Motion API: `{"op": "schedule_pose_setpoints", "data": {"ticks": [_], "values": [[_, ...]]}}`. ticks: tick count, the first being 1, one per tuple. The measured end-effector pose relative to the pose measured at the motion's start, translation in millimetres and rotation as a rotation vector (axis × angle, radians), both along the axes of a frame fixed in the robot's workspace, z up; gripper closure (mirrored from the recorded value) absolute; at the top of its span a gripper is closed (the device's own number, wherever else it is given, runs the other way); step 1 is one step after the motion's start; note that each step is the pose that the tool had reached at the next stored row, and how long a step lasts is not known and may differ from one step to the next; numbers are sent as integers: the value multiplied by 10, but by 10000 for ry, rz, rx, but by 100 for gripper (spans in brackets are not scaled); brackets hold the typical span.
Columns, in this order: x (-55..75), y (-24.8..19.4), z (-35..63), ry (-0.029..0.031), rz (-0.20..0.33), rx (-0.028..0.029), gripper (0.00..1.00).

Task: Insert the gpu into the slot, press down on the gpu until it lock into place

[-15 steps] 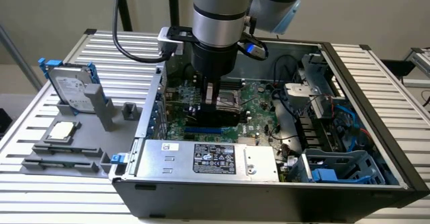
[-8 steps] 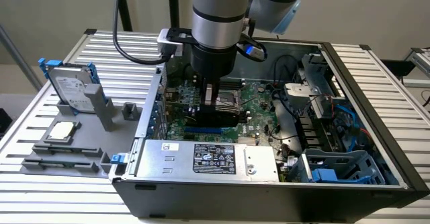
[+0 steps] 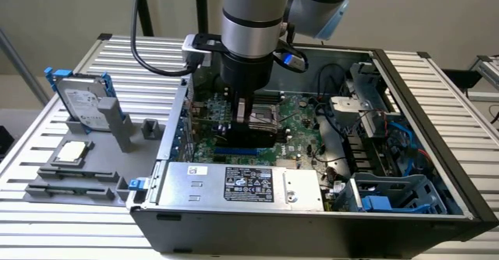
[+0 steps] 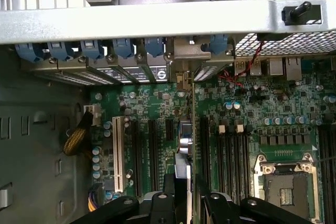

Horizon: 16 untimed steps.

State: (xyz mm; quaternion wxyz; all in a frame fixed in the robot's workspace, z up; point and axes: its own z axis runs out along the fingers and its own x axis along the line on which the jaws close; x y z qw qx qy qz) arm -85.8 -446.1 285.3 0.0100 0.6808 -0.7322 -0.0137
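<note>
The gpu (image 3: 253, 136), a small black card, stands on edge over the motherboard inside the open case. The bright-blue slot (image 3: 234, 152) shows just below and in front of it. I cannot tell whether the card's edge sits in the slot. My gripper (image 3: 248, 117) hangs straight down over the card, its jaws closed on it with one finger on each side. In the wrist view the gpu (image 4: 184, 140) is edge-on, running from the rear bracket down between the black fingers (image 4: 157, 205) of my gripper (image 4: 185, 203). There the card hides the slot.
A silver power-supply box (image 3: 242, 184) lies along the case's near side. A blue drive cage (image 3: 390, 198) and cables fill the exterior view's right. Black memory slots (image 4: 231, 161) and the CPU socket (image 4: 286, 187) flank the card. A grey fixture with a hard drive (image 3: 82, 105) stands outside the case.
</note>
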Motion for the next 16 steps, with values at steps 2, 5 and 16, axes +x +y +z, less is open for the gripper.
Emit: {"op": "schedule_pose_setpoints", "data": {"ticks": [2,5,16], "values": [[-1,1,-9,1,1,-1,74],[-2,1,-18,2,0,-3,74],[-3,25,-24,1,-2,-2,74]]}}
